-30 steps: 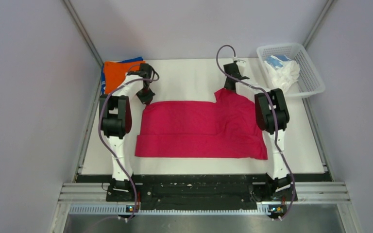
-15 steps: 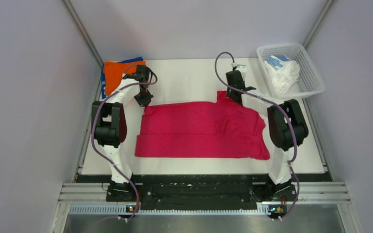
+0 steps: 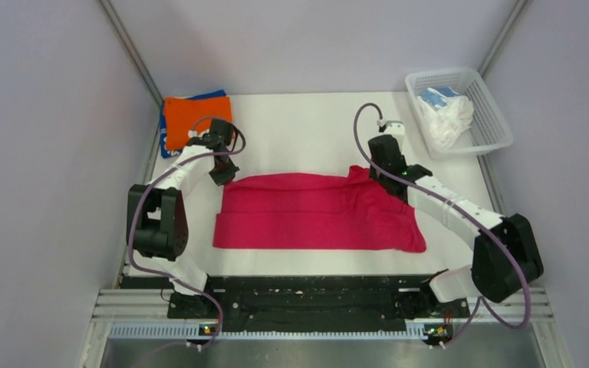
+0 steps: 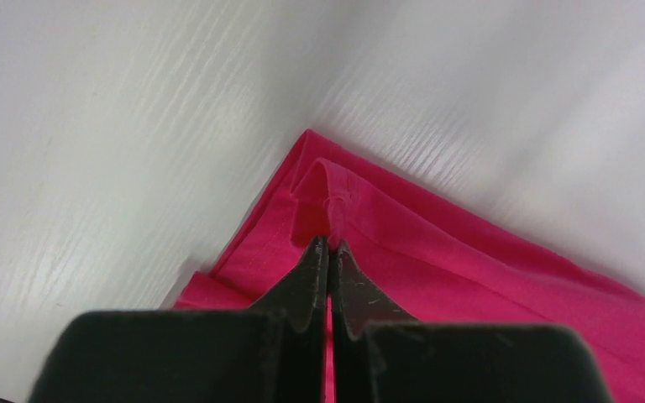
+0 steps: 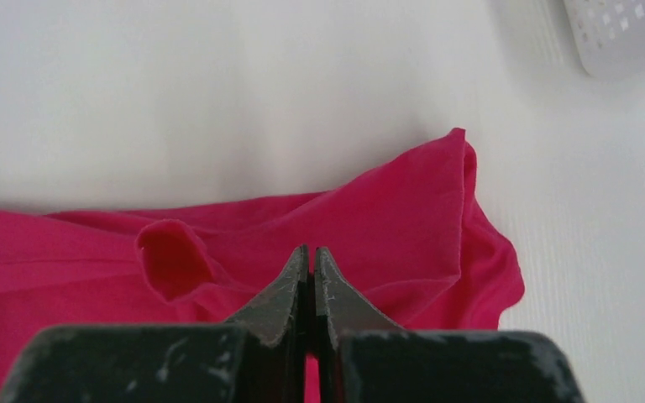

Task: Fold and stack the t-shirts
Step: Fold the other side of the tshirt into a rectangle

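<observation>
The crimson-pink t-shirt lies folded lengthwise on the white table, bunched at its right end. My left gripper is shut on the shirt's far left corner; the left wrist view shows the cloth pinched between the tips. My right gripper is shut on the shirt's far right edge; the right wrist view shows the cloth pinched at the tips. An orange t-shirt lies on a blue one at the far left corner. White and light-blue shirts sit in the basket.
A white plastic mesh basket stands at the far right corner. Grey walls close the table on the left, back and right. The black rail runs along the near edge.
Both grippers have lifted the shirt's far edge and drawn it slightly toward the near side. The right arm has swung out to the right.
</observation>
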`<action>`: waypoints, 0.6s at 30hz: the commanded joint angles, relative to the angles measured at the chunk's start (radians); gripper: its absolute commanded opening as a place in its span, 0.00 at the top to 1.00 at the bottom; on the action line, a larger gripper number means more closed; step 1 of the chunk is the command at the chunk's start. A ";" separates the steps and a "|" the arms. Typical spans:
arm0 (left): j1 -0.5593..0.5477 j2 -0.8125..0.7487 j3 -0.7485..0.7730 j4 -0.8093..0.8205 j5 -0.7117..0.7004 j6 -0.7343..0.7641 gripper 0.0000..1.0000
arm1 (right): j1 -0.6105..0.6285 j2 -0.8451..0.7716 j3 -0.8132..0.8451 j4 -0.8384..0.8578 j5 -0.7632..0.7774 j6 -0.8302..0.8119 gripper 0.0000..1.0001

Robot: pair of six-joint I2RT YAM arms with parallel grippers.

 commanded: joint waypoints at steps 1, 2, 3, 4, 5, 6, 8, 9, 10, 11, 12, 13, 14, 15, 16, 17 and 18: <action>-0.004 -0.088 -0.056 0.056 -0.031 0.008 1.00 | 0.051 -0.127 -0.052 -0.097 0.031 0.042 1.00; -0.004 -0.096 -0.061 0.051 -0.038 0.005 1.00 | 0.068 -0.144 -0.062 -0.121 0.040 0.049 1.00; -0.004 -0.105 -0.069 0.048 -0.042 0.002 1.00 | 0.081 -0.160 -0.071 -0.157 0.061 0.060 1.00; -0.004 -0.114 -0.081 0.048 -0.042 -0.001 1.00 | 0.089 -0.184 -0.081 -0.178 0.065 0.071 1.00; -0.004 -0.125 -0.090 0.050 -0.035 -0.001 1.00 | 0.094 -0.204 -0.094 -0.193 0.067 0.075 1.00; -0.004 -0.134 -0.098 0.050 -0.028 -0.001 1.00 | 0.097 -0.224 -0.107 -0.203 0.070 0.073 1.00; -0.004 -0.156 -0.116 0.046 -0.031 -0.002 1.00 | 0.100 -0.258 -0.135 -0.214 0.077 0.063 1.00; -0.004 -0.166 -0.129 0.042 -0.033 -0.003 1.00 | 0.099 -0.271 -0.150 -0.214 0.078 0.058 1.00; -0.004 -0.179 -0.148 0.042 -0.036 -0.007 1.00 | 0.100 -0.280 -0.166 -0.215 0.073 0.059 1.00; -0.004 -0.193 -0.173 0.045 -0.039 -0.012 1.00 | 0.101 -0.286 -0.186 -0.215 0.063 0.066 1.00; -0.003 -0.206 -0.205 0.054 -0.038 -0.014 1.00 | 0.105 -0.293 -0.204 -0.216 0.050 0.081 1.00; -0.004 -0.216 -0.245 0.062 -0.037 -0.021 1.00 | 0.113 -0.298 -0.225 -0.215 0.035 0.103 1.00; -0.004 -0.224 -0.276 0.073 -0.031 -0.021 0.93 | 0.119 -0.302 -0.249 -0.216 0.019 0.125 0.97; -0.004 -0.229 -0.302 0.080 -0.026 -0.023 0.86 | 0.126 -0.307 -0.275 -0.215 0.003 0.143 0.95; -0.004 -0.234 -0.323 0.083 -0.027 -0.028 0.82 | 0.133 -0.313 -0.301 -0.223 -0.021 0.164 0.94; -0.004 -0.237 -0.340 0.082 -0.031 -0.034 0.75 | 0.141 -0.319 -0.320 -0.241 -0.054 0.190 0.90; -0.004 -0.241 -0.351 0.074 -0.037 -0.040 0.64 | 0.149 -0.329 -0.334 -0.269 -0.083 0.221 0.83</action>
